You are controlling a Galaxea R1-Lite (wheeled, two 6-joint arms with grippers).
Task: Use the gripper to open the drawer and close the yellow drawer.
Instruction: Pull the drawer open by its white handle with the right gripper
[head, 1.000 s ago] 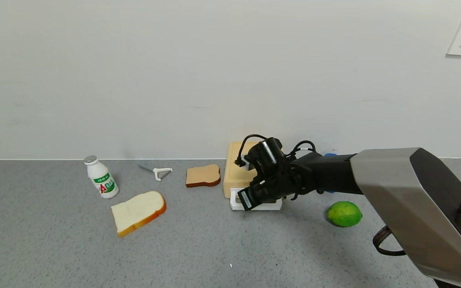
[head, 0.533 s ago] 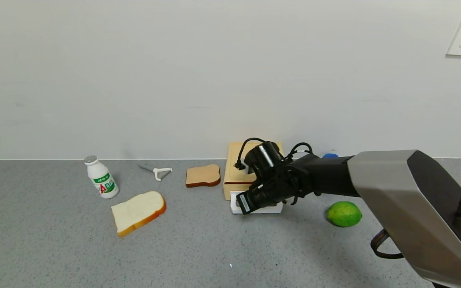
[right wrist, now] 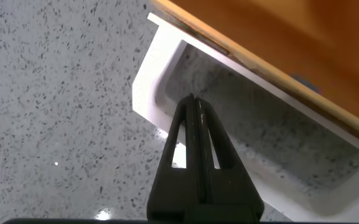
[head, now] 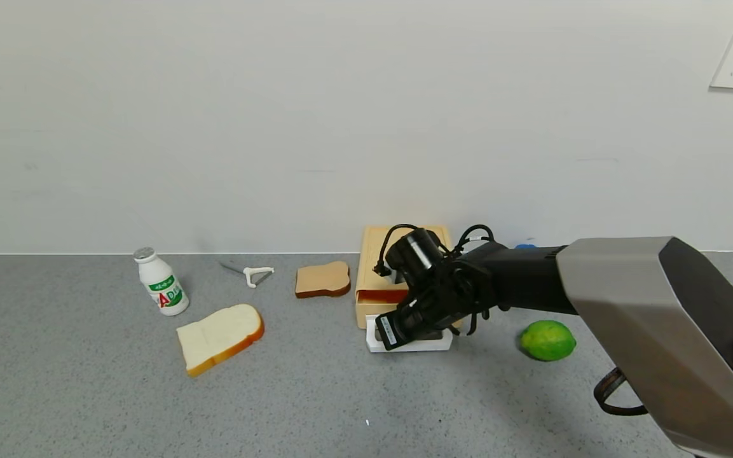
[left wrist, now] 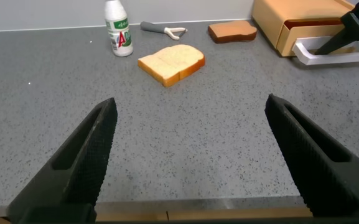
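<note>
The black right pincer, fingers pressed together, is hooking inside the white loop handle of the flat pale yellow drawer, which is sitting slightly open against the wall on the grey speckled bench. The left pincer is hovering spread wide over the bench, well apart from the drawer.

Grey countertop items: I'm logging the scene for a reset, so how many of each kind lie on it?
Bread: 2, a pale white slice and a brown toast slice
White drink bottle with green label: 1
White-handled peeler: 1
Green lime: 1
Pale yellow drawer box with white loop handle: 1
Blue item mostly hidden behind the right arm: 1
Total: 7
</note>
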